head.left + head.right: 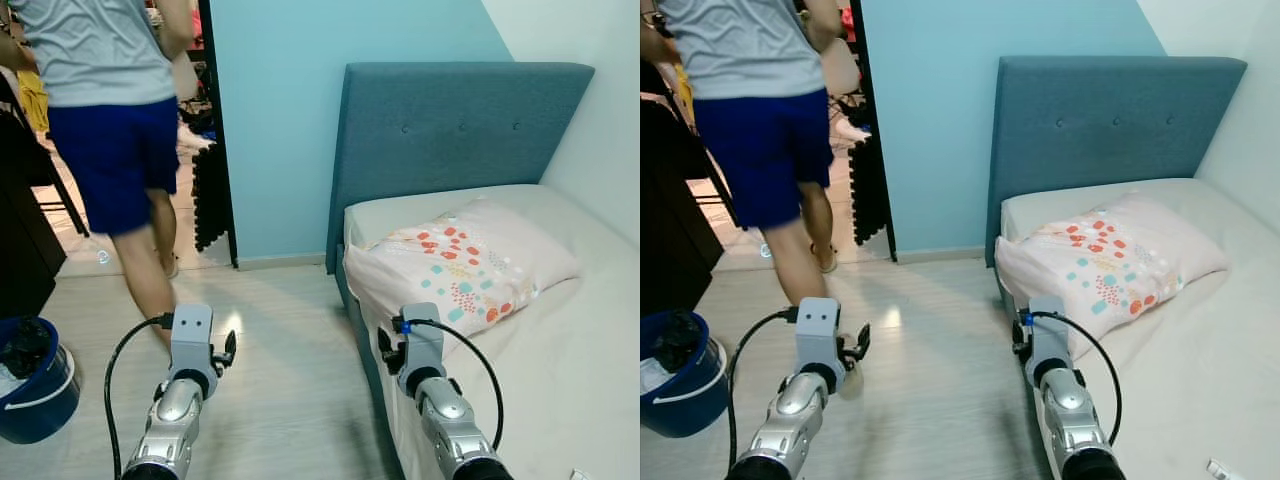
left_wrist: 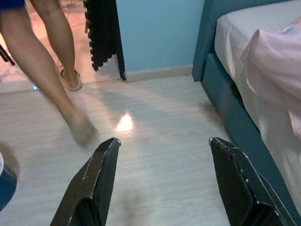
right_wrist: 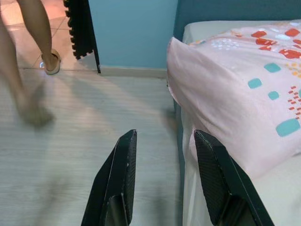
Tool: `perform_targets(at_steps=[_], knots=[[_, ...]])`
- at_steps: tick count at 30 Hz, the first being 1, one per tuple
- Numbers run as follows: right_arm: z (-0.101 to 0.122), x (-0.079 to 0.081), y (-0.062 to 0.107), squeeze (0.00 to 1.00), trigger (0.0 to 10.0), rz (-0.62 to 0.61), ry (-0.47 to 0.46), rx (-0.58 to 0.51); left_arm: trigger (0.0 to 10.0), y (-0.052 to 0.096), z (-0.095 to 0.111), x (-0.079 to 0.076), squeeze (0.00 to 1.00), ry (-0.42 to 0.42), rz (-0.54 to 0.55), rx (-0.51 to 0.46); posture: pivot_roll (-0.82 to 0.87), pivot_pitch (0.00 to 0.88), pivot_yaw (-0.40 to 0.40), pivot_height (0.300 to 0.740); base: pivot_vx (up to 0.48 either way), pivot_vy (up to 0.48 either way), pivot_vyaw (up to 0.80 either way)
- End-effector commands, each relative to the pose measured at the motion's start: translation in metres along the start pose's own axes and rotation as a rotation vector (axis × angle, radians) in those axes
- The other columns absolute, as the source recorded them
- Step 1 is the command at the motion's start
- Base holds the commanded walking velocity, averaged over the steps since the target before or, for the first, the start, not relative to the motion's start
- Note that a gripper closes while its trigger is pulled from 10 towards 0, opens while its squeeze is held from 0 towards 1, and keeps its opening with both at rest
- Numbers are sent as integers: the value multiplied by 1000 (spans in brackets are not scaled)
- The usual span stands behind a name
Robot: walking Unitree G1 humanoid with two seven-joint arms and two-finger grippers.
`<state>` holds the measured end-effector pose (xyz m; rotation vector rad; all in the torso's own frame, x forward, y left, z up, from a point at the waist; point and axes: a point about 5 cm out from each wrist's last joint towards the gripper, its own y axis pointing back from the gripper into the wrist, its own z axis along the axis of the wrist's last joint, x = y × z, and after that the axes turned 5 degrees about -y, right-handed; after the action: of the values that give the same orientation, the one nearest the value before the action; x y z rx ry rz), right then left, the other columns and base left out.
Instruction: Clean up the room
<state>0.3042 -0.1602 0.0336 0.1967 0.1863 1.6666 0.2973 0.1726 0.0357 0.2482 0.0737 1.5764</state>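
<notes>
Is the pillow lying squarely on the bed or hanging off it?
Hanging off: the pillow lies flat, but its near corner overhangs the mattress edge above the floor.

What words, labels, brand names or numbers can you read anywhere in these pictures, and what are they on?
None can be read.
Pillow on the bed: only coloured squares and dots, no lettering.
Blue bucket: no label visible.
Person's grey shirt and blue shorts: no print visible.
Left gripper and right gripper: no markings visible.
</notes>
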Motion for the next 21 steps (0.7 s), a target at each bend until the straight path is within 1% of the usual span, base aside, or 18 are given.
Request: perform_targets(at_steps=[1, 3, 7, 11, 16, 21], knots=[[6, 4, -2, 0, 10000, 18, 8, -28, 10000, 2, 0, -4, 0, 11, -4, -8, -30, 0, -41, 740, 0, 0, 0], [10, 6, -4, 0, 10000, 32, 7, -46, 10000, 3, 2, -3, 0, 13, 4, -22, -14, 0, -53, 740, 0, 0, 0], [10, 7, -4, 0, 10000, 33, 4, -46, 10000, 3, 2, -2, 0, 10, 9, -25, -13, 0, -53, 740, 0, 0, 0], [12, 11, -6, 0, 10000, 41, 4, -46, 10000, 5, 3, 2, 0, 19, 23, -31, -9, 0, -55, 740, 0, 0, 0], [13, 10, -6, 0, 10000, 37, 18, -46, 10000, 4, 6, 7, 0, 25, 53, -30, -7, 0, -58, 740, 0, 0, 0], [14, 8, -5, 0, 10000, 34, 30, -48, 10000, 3, 7, 6, 0, 24, 49, -30, -24, 0, -48, 740, 0, 0, 0]])
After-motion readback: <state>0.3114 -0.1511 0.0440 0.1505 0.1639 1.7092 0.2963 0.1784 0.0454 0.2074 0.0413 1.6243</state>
